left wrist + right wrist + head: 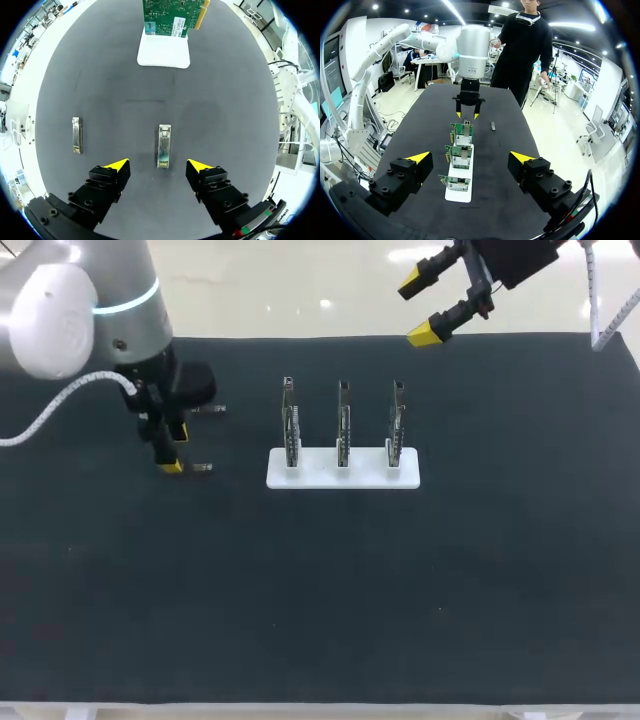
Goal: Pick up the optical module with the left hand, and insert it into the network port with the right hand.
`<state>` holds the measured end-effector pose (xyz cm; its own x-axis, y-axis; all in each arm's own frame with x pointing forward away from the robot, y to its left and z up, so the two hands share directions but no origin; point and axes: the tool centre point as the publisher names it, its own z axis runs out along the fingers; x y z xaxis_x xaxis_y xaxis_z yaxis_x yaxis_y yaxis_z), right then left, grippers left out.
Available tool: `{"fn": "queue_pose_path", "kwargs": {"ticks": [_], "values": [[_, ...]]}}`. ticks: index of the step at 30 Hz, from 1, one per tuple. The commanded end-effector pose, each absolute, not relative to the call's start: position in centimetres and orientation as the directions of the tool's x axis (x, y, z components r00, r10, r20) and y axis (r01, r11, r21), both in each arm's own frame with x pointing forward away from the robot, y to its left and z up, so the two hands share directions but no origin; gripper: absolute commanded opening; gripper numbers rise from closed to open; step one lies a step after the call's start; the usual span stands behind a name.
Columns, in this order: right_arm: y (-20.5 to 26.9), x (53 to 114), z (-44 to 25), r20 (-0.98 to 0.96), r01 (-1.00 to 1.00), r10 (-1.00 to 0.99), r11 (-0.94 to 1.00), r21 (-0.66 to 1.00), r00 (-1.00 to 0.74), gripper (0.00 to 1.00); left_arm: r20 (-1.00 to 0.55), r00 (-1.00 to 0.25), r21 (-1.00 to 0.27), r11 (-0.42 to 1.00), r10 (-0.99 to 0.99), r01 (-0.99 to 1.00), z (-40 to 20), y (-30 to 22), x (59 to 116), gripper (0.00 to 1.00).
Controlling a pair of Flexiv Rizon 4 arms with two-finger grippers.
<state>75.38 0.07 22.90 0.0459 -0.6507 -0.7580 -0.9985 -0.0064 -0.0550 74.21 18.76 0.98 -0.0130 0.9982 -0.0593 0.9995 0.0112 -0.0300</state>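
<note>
1. Step in hand: pick-up of the optical module. No grasp has been made.

2. Left pincer point(158, 167): open, with its jaws set wide. It hangs low over the desk point(320, 620), well apart from the white stand point(343, 468), on the stand's left-arm side.

3. Optical module point(164, 146): flat on the desk, just ahead of the left pincer on its centre line. Its long axis points toward the white stand. Neither yellow tip touches it.

4. Second optical module point(76, 135): also flat on the desk, on the same side of the white stand but outside the left pincer's span. Do not confuse it with the target.

5. Right pincer point(420, 310): open and holding nothing. It is raised behind the white stand, beyond its right-arm end, and looks along the row of cards.

6. Three network cards point(343, 425) stand upright in a row on the white stand. You cannot make out the port openings at this range.

7. Next move, as judged:
- Advance the left pincer slightly so that its tips straddle the module body.
- Lower it until the tips reach the module's sides.
- Close on the two long sides, then lift.
- Keep the grip short of one end, so the right pincer has room to take the module for insertion.
</note>
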Motion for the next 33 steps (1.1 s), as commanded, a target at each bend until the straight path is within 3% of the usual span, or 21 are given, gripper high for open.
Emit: {"fn": "queue_pose_path", "kwargs": {"ticks": [1, 33], "values": [[0.08, 75.41, 22.89, -0.759, -0.998, -0.649, -0.008, -0.055, 0.047, 1.00, -0.056, -0.015, -0.023, 0.013, 0.998, 1.000, 0.56, 18.58, 74.01, 1.00], [0.08, 75.41, 22.89, -0.759, -0.998, -0.649, -0.008, -0.055, 0.047, 1.00, -0.045, -0.023, 0.010, 0.023, 0.999, 1.000, -0.23, 18.75, 73.35, 0.97]]}}
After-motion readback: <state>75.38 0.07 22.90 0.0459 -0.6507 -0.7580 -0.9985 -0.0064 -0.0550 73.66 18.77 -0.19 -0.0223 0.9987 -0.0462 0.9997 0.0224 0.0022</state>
